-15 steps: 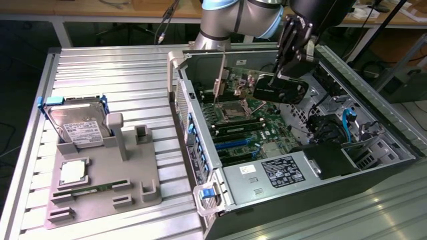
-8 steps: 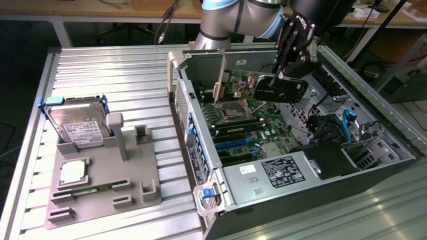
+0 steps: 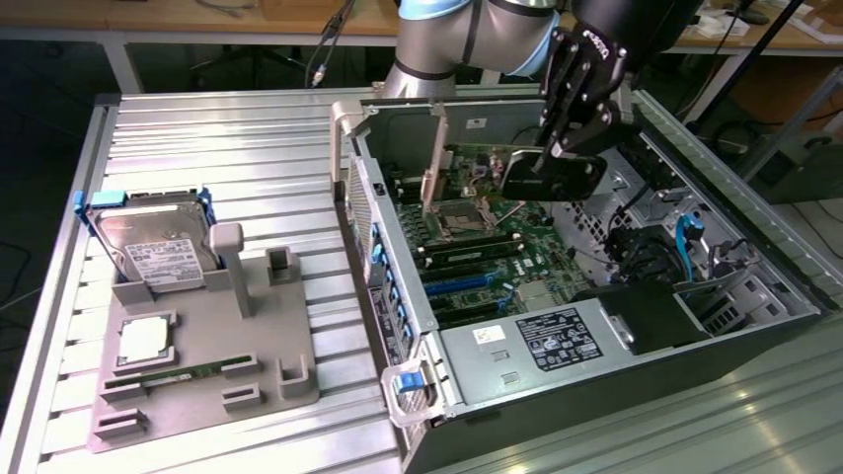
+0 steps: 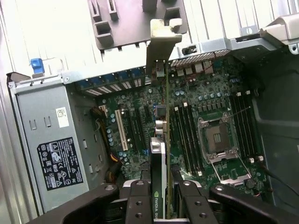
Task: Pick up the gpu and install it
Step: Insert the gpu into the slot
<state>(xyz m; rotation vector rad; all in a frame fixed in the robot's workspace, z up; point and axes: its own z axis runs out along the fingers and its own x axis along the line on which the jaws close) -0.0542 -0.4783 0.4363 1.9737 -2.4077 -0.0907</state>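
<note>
fingers point(image 4: 139, 201) pinch the gpu point(image 4: 160, 158) edge-on over the motherboard point(image 4: 201, 100) inside the open computer case point(image 3: 353, 148).

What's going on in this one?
The robot arm's tool is shut on the gpu, holding it on edge above the motherboard inside the open computer case. The card looks not yet seated in a slot. On the grey fixture at the exterior view's left, a hard drive and a memory stick sit in their holders.
</note>
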